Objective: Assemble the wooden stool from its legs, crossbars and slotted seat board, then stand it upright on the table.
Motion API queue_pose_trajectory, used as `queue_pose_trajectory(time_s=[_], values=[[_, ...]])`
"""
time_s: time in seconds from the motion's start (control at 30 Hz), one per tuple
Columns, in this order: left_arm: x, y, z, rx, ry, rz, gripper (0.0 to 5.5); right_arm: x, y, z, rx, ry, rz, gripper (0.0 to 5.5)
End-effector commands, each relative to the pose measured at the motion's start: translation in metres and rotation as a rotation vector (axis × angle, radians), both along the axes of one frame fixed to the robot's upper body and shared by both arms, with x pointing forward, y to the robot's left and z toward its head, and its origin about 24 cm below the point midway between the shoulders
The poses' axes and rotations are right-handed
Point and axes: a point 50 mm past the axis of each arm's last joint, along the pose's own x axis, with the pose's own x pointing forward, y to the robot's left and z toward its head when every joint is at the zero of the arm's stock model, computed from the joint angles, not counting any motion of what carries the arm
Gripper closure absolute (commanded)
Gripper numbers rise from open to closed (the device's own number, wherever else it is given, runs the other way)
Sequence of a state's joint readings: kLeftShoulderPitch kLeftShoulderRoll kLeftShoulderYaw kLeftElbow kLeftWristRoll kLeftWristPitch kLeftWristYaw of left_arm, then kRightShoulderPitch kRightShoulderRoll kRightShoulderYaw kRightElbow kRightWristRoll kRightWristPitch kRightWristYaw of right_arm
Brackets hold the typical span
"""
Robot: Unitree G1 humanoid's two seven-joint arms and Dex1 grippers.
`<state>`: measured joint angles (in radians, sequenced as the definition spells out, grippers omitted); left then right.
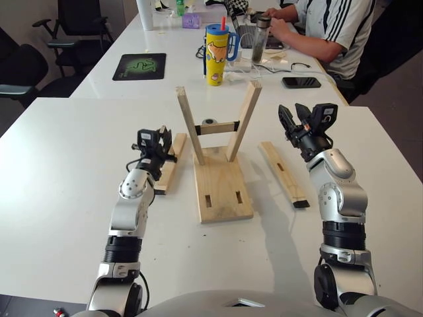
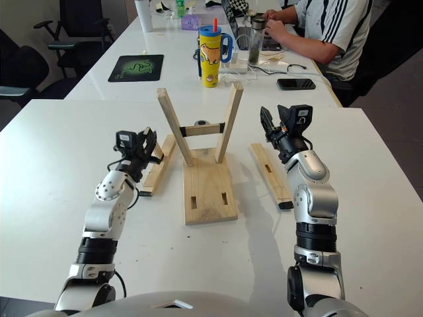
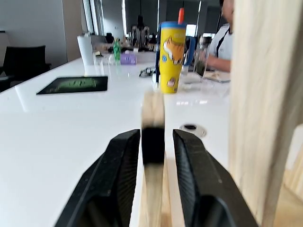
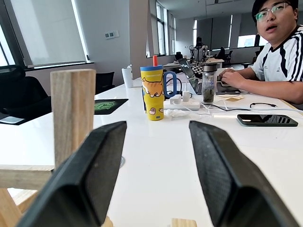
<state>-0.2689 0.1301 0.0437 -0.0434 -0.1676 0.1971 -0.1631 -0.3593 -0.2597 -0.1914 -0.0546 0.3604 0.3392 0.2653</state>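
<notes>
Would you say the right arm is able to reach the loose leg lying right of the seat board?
Probably yes: the right gripper hangs open near the far end of the loose leg, which lies flat, apart from the seat board, with nothing over it.

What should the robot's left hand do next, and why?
Probably draw the left gripper back from the upright crossbar. Its fingers sit on either side of the crossbar's dark end with small gaps, so nothing is pinched. The seat board has two empty slots, and only two legs stand in it.
</notes>
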Motion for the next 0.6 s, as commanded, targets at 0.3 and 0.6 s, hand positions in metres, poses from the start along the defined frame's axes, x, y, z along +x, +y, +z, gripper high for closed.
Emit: queue_pose_trajectory(time_s=[0.3, 0.6], values=[[0.012, 0.015, 0.068, -0.039, -0.105, 0.042, 4.25, 0.003, -0.003, 0.001, -0.011, 0.0, -0.008, 3.05], [0.022, 0.023, 0.066, -0.047, -0.053, 0.069, 4.82, 0.003, -0.003, 0.001, -0.012, 0.001, -0.009, 3.05]])
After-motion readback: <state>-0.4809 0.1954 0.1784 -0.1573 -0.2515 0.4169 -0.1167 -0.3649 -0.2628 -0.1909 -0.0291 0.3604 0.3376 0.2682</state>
